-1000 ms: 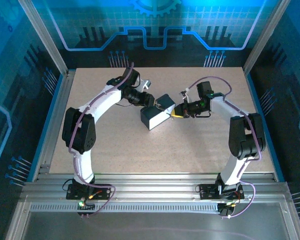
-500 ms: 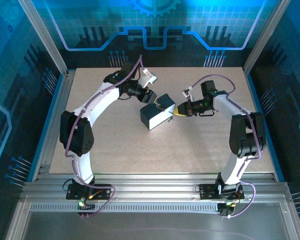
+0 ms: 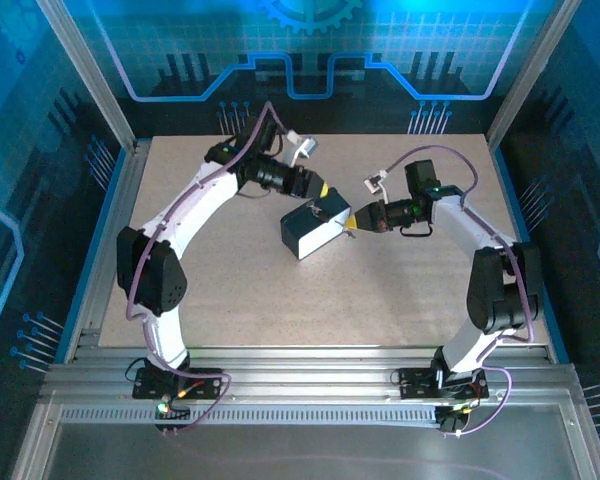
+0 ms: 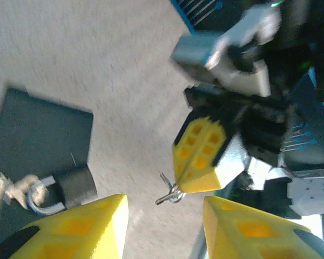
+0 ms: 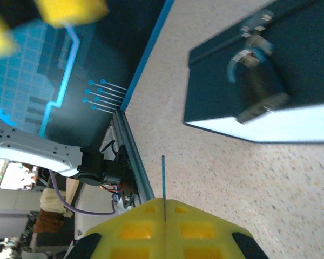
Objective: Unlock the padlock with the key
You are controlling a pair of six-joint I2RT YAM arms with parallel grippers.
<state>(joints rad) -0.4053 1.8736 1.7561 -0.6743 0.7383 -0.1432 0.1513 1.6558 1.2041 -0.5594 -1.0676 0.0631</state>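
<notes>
Where right jaws pinch, key (image 5: 163, 178) tip protruding, padlock (image 5: 259, 94) ahead.

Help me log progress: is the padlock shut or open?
Shut, it seems: the padlock has its shackle closed, hung on the tin; the key is apart from it.

We judged it a robotics lab cell: an aluminium frame (image 3: 310, 385) and blue circuit-printed panels (image 3: 400, 40) enclosed the speckled table (image 3: 310, 300), where two cabled robot arms (image 3: 188, 208) were bolted.

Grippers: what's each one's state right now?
Left gripper: open, empty.
Right gripper: shut on the key.
</notes>
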